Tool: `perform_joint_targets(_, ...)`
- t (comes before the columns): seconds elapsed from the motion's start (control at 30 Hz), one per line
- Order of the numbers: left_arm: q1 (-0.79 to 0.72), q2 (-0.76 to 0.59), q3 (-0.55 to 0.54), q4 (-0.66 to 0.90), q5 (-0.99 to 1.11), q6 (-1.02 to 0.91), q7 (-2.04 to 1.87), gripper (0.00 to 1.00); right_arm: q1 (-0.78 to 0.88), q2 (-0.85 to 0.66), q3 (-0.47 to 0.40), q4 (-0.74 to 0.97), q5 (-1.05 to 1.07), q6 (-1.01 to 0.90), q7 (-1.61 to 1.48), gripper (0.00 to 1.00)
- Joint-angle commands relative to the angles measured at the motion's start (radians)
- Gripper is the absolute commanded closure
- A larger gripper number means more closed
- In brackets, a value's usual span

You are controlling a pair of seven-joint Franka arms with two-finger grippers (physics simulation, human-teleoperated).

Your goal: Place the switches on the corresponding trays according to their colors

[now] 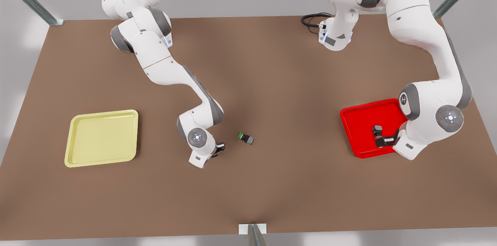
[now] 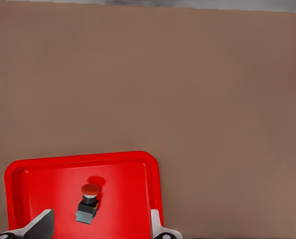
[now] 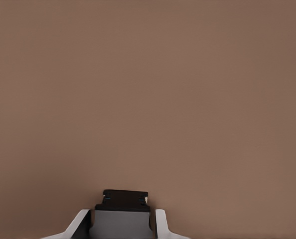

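We see the left tool (image 1: 378,136) over the red tray (image 1: 355,127) at the front view's right, fingers (image 2: 41,226) spread wide and holding nothing; the red switch (image 2: 88,203) lies loose on the tray floor between them, clear of every rim. The right tool (image 1: 218,149) sits low near the tabletop's (image 1: 271,83) middle, its fingers (image 3: 160,224) closed against a dark grey block (image 3: 123,214) whose cap colour we cannot tell. A green switch (image 1: 245,137) lies just beside it. The yellow tray (image 1: 77,122) lies well apart at the left, with open brown surface between.
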Motion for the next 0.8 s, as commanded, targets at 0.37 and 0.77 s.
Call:
perform_joint_targets(0.37, 0.249, -0.234, -0.445, 0.006, 0.160, -0.134, -0.176, 0.00, 0.000, 0.005, 0.003, -0.005, 0.007, 0.023, 0.007, 0.44)
perform_joint_targets(0.77, 0.247, -0.216, -0.445, 0.008, 0.159, -0.136, -0.181, 0.00, 0.002, 0.004, 0.003, -0.005, 0.007, 0.023, 0.007, 0.45)
